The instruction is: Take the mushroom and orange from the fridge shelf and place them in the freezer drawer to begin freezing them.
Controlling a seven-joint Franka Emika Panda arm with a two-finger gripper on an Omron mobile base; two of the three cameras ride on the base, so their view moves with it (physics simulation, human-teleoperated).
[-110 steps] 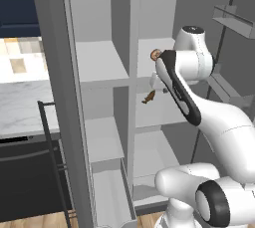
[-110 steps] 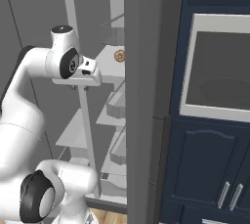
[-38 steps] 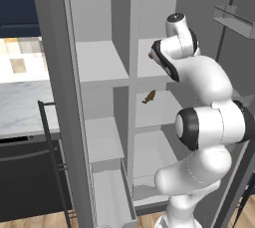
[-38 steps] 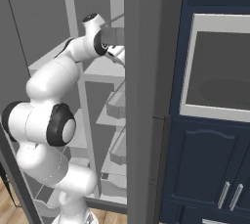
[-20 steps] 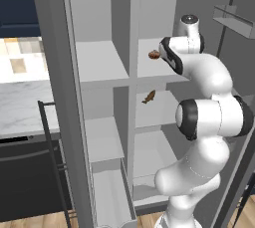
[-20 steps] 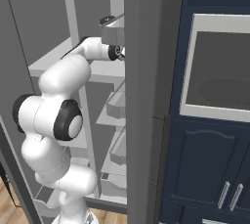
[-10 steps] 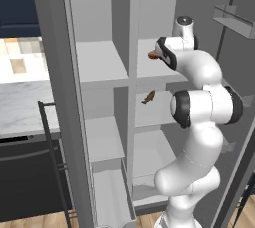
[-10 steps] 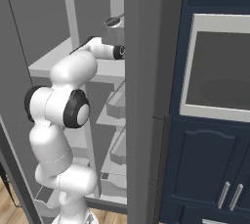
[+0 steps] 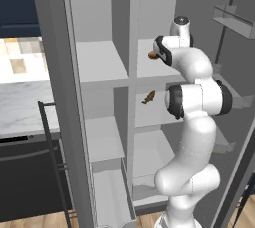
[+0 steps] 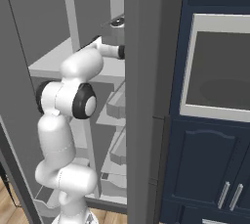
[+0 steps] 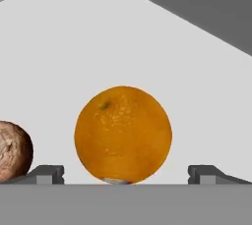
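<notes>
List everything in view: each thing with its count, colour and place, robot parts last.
orange: one, orange, on the fridge shelf, centred between the open fingertips in the hand view.
mushroom: one, brown, on the same shelf, at the left edge of the hand view beside the orange.
pointed dark brown piece: one, on the shelf below.
fridge shelf: one, light grey, upper wide compartment.
freezer drawer: one, light grey, pulled out at the bottom of the narrow column.
oven: one, set in dark blue cabinets, right of the fridge.
gripper: one, dark tips, open around the orange.
</notes>
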